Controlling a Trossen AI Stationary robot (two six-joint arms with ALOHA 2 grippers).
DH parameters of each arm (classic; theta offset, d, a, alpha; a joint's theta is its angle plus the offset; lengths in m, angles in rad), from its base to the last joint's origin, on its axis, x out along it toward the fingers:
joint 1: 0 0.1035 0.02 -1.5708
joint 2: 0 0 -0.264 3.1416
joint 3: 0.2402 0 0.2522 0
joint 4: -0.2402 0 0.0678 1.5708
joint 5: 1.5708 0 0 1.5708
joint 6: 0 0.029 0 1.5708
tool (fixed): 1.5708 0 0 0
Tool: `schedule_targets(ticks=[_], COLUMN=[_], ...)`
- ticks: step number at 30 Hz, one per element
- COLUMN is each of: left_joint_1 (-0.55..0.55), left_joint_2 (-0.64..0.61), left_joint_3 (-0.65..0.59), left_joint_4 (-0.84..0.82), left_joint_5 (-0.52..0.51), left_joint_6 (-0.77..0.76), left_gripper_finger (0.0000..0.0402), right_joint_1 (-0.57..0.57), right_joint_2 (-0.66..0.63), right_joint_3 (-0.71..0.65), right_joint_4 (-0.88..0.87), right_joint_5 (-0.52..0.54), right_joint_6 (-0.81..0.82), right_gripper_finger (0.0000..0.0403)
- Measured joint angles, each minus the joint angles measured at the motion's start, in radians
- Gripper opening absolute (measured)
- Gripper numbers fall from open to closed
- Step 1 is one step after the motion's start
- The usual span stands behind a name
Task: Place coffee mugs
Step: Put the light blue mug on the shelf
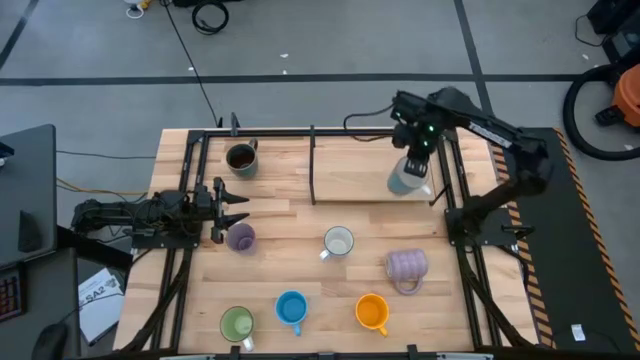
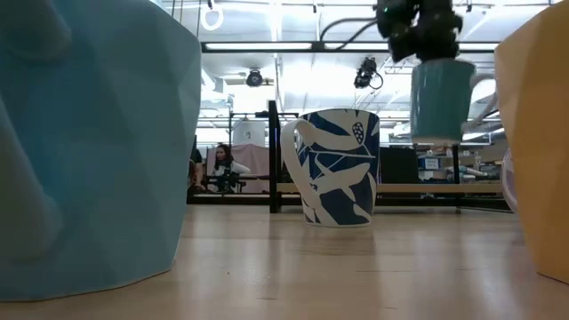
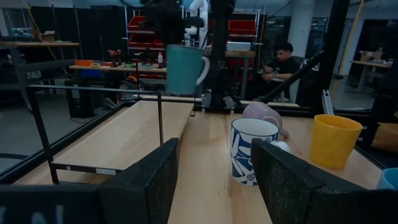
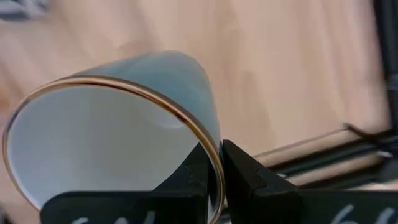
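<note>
Presently my left gripper (image 1: 238,208) is raised at the table's left edge, arm folded back, fingers spread wide and empty, the small lilac mug (image 1: 240,238) just beside it. Over on the right, my arm reaches in from the middle of the right edge, bent at the elbow. My right gripper (image 1: 417,150) points down, pinched on the rim of a pale teal mug (image 2: 440,98) hanging clear above the raised board (image 1: 350,170).

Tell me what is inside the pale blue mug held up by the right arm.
Nothing visible: the pale blue gold-rimmed ceramic mug shows a bare white interior where the right gripper fingers pinch its rim. Its bottom lies out of frame, so that part goes unchecked.
</note>
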Motion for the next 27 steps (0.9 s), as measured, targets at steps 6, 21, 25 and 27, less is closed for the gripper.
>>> schedule_targets(ticks=[6, 21, 25, 27], left_joint_1=[0.0, 0.0, 0.0, 0.0], left_joint_2=[0.0, 0.0, 0.0, 0.0], left_joint_3=[0.0, 0.0, 0.0, 0.0], left_joint_4=[0.0, 0.0, 0.0, 0.0], left_joint_5=[0.0, 0.0, 0.0, 0.0], left_joint_6=[0.0, -0.001, -0.001, -0.001], left_gripper_finger=[0.0206, 0.0206, 0.0206, 0.0206], right_joint_1=[-0.102, -0.275, -0.307, -0.322], right_joint_2=[0.108, 0.32, 0.341, 0.345], right_joint_3=[0.16, 0.277, 0.277, 0.277], right_joint_4=[0.003, 0.005, 0.002, 0.003], right_joint_5=[0.069, 0.176, 0.182, 0.182], right_joint_6=[-0.171, -0.308, -0.308, -0.308], right_gripper_finger=[0.0032, 0.0032, 0.0032, 0.0032])
